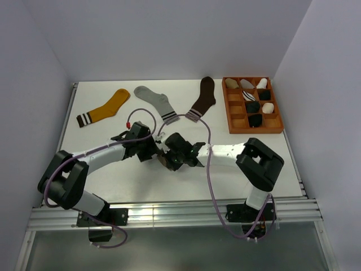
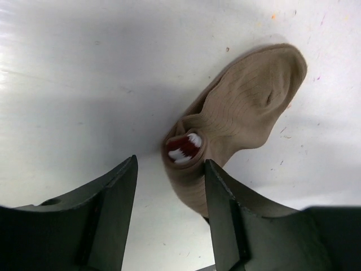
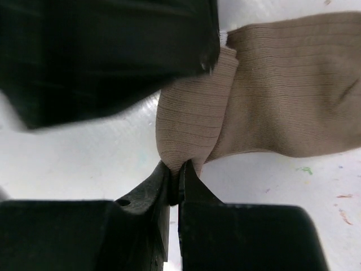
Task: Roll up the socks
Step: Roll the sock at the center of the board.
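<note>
White desk (image 1: 254,164), pale walls: both arms meet mid-desk, toward the near edge, over a taupe sock (image 2: 248,101). The right claw (image 3: 175,172) is clamped on a fold of its fabric. The left claw (image 2: 171,164) stands with fingers apart, the sock's maroon-and-white cuff showing between them. A mustard sock (image 1: 107,107), grey sock (image 1: 155,100) and dark brown sock (image 1: 204,97) lie along the far edge, and a compartment tray (image 1: 255,130) sits at the far right corner.

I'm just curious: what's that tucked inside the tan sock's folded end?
A maroon-and-white cuff peeks out of a pocket in the taupe sock. How far it reaches inside is hidden by the fabric folded around it.
</note>
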Controlling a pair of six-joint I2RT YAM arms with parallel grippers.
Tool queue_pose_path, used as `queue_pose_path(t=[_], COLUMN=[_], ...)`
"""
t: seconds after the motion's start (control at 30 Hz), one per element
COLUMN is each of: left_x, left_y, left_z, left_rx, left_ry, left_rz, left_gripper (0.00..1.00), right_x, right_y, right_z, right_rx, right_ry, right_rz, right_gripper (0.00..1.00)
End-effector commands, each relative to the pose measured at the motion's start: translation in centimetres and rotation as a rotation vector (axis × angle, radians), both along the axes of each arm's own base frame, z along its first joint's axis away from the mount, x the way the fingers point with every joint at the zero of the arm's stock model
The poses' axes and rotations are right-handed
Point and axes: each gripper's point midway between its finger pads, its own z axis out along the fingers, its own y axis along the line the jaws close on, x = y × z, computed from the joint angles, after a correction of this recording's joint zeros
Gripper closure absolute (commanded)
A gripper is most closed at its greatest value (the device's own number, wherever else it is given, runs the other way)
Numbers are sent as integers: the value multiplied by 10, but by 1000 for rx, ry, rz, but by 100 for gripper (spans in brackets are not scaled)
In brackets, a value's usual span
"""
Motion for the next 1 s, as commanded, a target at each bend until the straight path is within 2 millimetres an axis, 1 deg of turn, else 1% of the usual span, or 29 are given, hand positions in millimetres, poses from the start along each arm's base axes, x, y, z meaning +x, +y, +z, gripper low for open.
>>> queue_pose_path(t=[0.0, 0.03, 0.07, 0.1, 0.13, 0.2, 0.23, 0.27, 0.3, 0.33, 0.37, 0.4, 0.43, 0.47, 0.53, 0.63, 0.73, 0.83, 0.87, 0.97], left_x=[6, 6, 7, 6, 6, 5, 5, 2, 2, 0, 0, -5, -6, -9, -13, -17, -16, -14, -10, -9], left_y=[17, 19, 22, 27, 30, 33, 33, 30, 28, 26, 25, 19, 16, 12, 8, 1, 4, 3, 6, 8], left_z=[15, 17, 18, 21, 23, 30, 33, 36, 40, 40, 41, 40, 39, 36, 32, 22, 13, 9, 6, -3], left_rx=[-2, -8, -13, -24, -28, -53, -67, -91, -122, -141, -153, -187, -197, -204, -202, -192, -174, -183, -172, -158], left_ry=[-49, -55, -63, -71, -78, -115, -128, -134, -156, -156, -163, -150, -149, -138, -125, -102, -94, -86, -97, -76], left_rz=[97, 112, 126, 154, 169, 189, 190, 179, 174, 169, 172, 151, 145, 137, 130, 119, 144, 159, 188, 213], left_gripper=[41, 40, 39, 37, 36, 35, 34, 34, 34, 34, 34, 34, 34, 34, 35, 36, 37, 37, 37, 38], right_x=[-29, -29, -24, -22, -29, -23, -28, -25, -18, -21, -17, -13, -14, -10, -5, -4, -4, -3, -1, 2], right_y=[-1, 0, -3, 0, 3, 5, 8, 11, 8, 10, 12, 10, 10, 11, 10, 10, 11, 12, 13, 15], right_z=[6, 8, 7, 11, 15, 20, 26, 28, 30, 35, 34, 34, 31, 32, 30, 25, 25, 23, 22, 21], right_rx=[63, 79, 91, 112, 140, 186, 225, 248, 266, 296, 303, 311, 326, 337, 358, 376, 395, 399, 400, 402], right_ry=[241, 266, 295, 319, 373, 435, 490, 524, 550, 592, 612, 638, 682, 694, 726, 778, 808, 824, 835, 835], right_rz=[58, 61, 46, 45, 72, 66, 94, 100, 90, 115, 114, 104, 115, 109, 108, 111, 116, 111, 104, 105], right_gripper=[100, 100, 100, 100, 100, 100, 100, 100, 100, 100, 100, 100, 100, 100, 100, 100, 100, 100, 100, 100])
